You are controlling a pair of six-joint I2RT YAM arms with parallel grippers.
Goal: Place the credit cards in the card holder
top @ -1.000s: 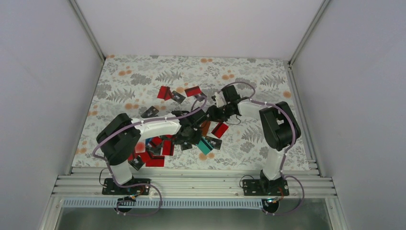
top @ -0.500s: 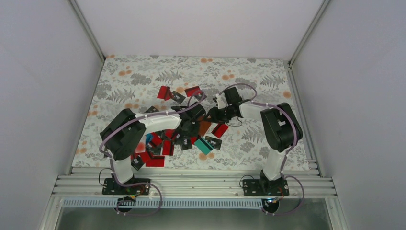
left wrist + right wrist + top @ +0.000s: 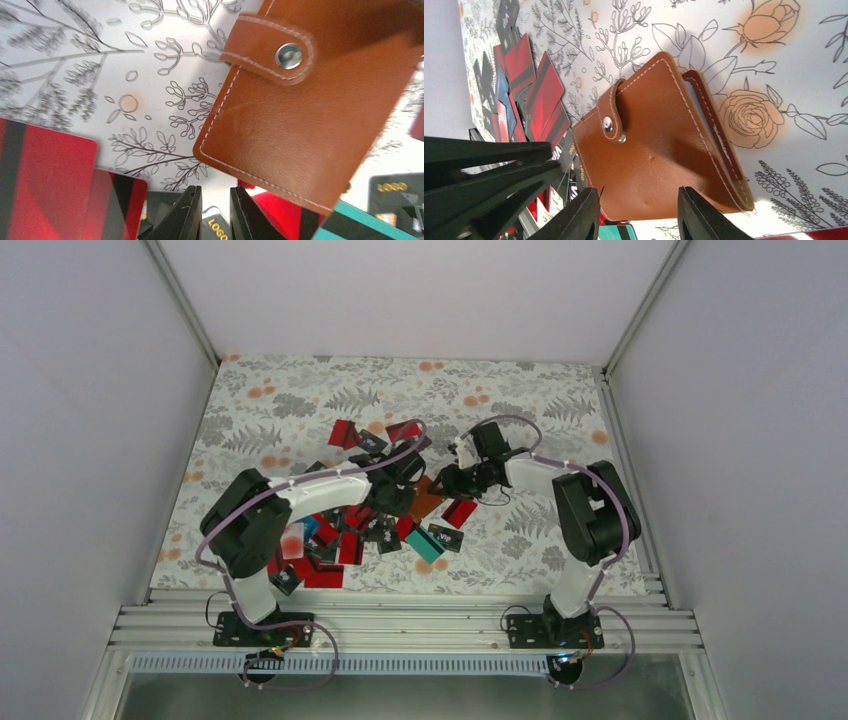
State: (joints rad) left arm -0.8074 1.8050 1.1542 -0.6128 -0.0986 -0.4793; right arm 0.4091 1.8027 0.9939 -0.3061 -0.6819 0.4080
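Credit cards lie scattered at centre-left of the desk in the overhead view. Left tool: fingers a narrow gap apart, nothing between them, low over the cards. Card holder: at centre, folded, strap across its front. Right tool: fingers apart, empty, poised above the holder. Recommended: pin the holder firmly and open it before presenting any card.

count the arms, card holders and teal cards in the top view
arms: 2
card holder: 1
teal card: 1
total: 4
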